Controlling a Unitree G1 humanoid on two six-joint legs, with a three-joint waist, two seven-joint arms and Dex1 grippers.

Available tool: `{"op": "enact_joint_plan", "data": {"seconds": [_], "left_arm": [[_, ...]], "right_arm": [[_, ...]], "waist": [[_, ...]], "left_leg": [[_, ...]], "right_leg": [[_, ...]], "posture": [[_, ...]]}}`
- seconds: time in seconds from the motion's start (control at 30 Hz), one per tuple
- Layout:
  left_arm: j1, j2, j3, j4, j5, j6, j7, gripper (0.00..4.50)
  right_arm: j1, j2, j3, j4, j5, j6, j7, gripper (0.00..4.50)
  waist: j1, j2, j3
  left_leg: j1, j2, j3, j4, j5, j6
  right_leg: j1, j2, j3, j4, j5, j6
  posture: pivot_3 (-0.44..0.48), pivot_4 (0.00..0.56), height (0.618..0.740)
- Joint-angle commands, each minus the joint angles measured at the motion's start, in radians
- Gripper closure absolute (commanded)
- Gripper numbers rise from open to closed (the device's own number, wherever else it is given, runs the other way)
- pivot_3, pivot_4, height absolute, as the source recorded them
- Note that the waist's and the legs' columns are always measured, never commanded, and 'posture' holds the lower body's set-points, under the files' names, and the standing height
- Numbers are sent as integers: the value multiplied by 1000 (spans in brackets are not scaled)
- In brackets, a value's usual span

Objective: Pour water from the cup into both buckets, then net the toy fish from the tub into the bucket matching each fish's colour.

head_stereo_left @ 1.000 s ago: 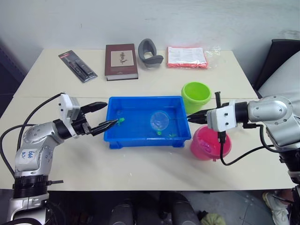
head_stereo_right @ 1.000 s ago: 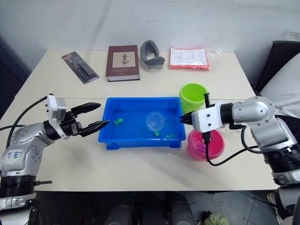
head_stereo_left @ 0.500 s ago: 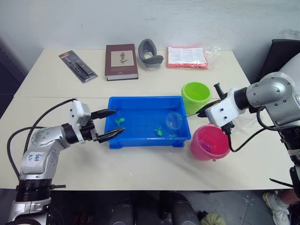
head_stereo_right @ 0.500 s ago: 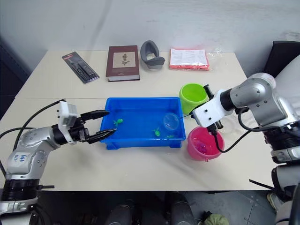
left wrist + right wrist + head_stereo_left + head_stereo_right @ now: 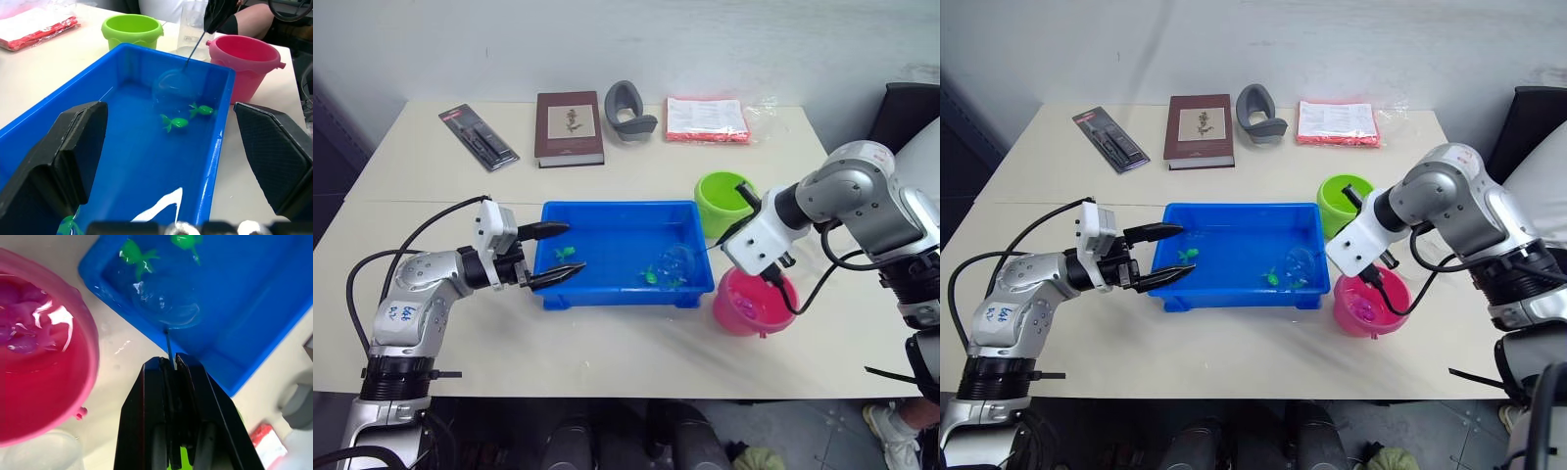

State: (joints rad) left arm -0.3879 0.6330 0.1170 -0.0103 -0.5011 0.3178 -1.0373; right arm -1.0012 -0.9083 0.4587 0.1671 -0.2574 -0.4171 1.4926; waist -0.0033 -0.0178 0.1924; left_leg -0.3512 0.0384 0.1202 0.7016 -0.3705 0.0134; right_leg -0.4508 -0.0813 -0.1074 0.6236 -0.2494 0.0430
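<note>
The blue tub (image 5: pixel 607 290) sits mid-table, holding water and three green toy fish: one at the left end (image 5: pixel 565 253), two at the right end (image 5: pixel 176 121). My right gripper (image 5: pixel 168 363) is shut on the net's thin handle. The net's hoop (image 5: pixel 675 262) dips into the tub's right end beside two fish. Right of the tub are the lime green bucket (image 5: pixel 722 201) and the pink bucket (image 5: pixel 754 304), which holds water and pink shapes. The clear cup (image 5: pixel 192 27) stands behind the pink bucket. My left gripper (image 5: pixel 558 251) is open, fingertips over the tub's left end.
Along the table's far edge lie a black blister pack (image 5: pixel 478 137), a brown book (image 5: pixel 568 125), a grey curved object (image 5: pixel 628 110) and a red packet (image 5: pixel 707 117). A dark chair (image 5: pixel 906 108) stands past the table's right end.
My left gripper has moved right until its fingertips reach over the tub's left end. My right arm has swung, carrying the net from the tub's middle to its right end, lower, beside the fish.
</note>
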Motion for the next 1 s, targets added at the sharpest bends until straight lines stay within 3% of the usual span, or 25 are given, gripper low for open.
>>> {"op": "enact_joint_plan", "data": {"seconds": [0.03, 0.3, 1.0], "left_arm": [[-7, -2, 14, -10, -4, -21, -2, 55], [26, 2, 31, -34, -14, -19, 8, 55], [75, 19, 57, -73, -21, -4, 23, 55]], "right_arm": [[-26, -4, -3, -26, 8, 17, 55, 4500], [-27, 8, -12, -25, 47, 102, 97, 4500], [-41, 64, -70, 1, 203, 662, 99, 4500]], "waist": [[0, 0, 0], [-1, 0, 0], [-1, 0, 0]], "left_leg": [[0, 0, 0, 0, 0, 0], [0, 0, 0, 0, 0, 0], [-1, 0, 0, 0, 0, 0]], "right_leg": [[0, 0, 0, 0, 0, 0], [0, 0, 0, 0, 0, 0], [-2, 0, 0, 1, 0, 0]], "posture": [[0, 150, 740], [0, 150, 740], [0, 150, 740]]}}
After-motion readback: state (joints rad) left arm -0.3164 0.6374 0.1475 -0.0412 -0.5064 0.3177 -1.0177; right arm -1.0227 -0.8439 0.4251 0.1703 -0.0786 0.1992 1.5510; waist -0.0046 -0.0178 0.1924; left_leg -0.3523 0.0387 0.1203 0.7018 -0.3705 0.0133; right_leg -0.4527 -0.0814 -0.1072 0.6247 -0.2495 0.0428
